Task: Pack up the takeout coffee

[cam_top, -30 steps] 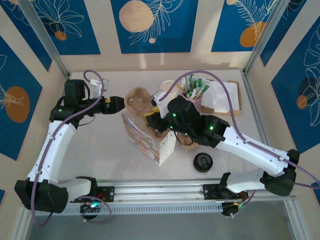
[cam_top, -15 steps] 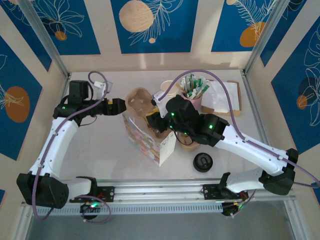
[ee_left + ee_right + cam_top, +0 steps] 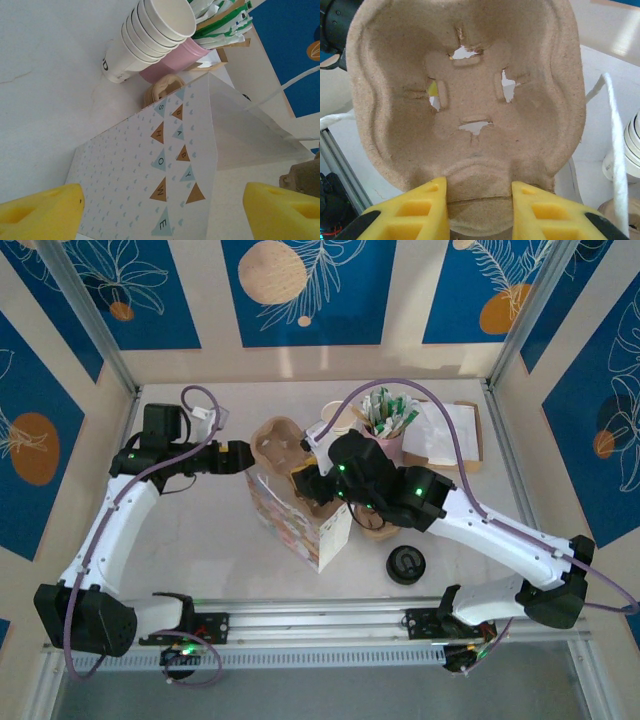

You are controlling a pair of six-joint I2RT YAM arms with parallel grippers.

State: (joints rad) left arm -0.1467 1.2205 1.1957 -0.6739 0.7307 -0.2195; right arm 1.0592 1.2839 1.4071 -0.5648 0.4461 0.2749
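A brown pulp cup carrier [image 3: 470, 70] is pinched at its near rim between the yellow fingers [image 3: 415, 207] of my right gripper [image 3: 479, 205]. In the top view the carrier [image 3: 278, 443] hangs over the far end of the patterned paper bag [image 3: 290, 522], with the right gripper [image 3: 302, 482] at its right. My left gripper [image 3: 243, 457] is at the bag's far left corner and stands open. In the left wrist view its jaws [image 3: 160, 210] are wide apart, with the bag's printed side [image 3: 145, 170] ahead of them. A brown cup [image 3: 378, 524] stands right of the bag.
A black lid [image 3: 406, 565] lies near the front right. A stack of white paper cups [image 3: 150, 35] and a pink holder of sachets [image 3: 388, 425] stand behind the bag. A clipboard with paper [image 3: 447, 435] lies at the back right. The bag's white cord handle [image 3: 615, 150] hangs beside the carrier.
My left gripper has moved a little right, closer to the bag's corner, and narrowed slightly. The right gripper and the carrier have stayed in place.
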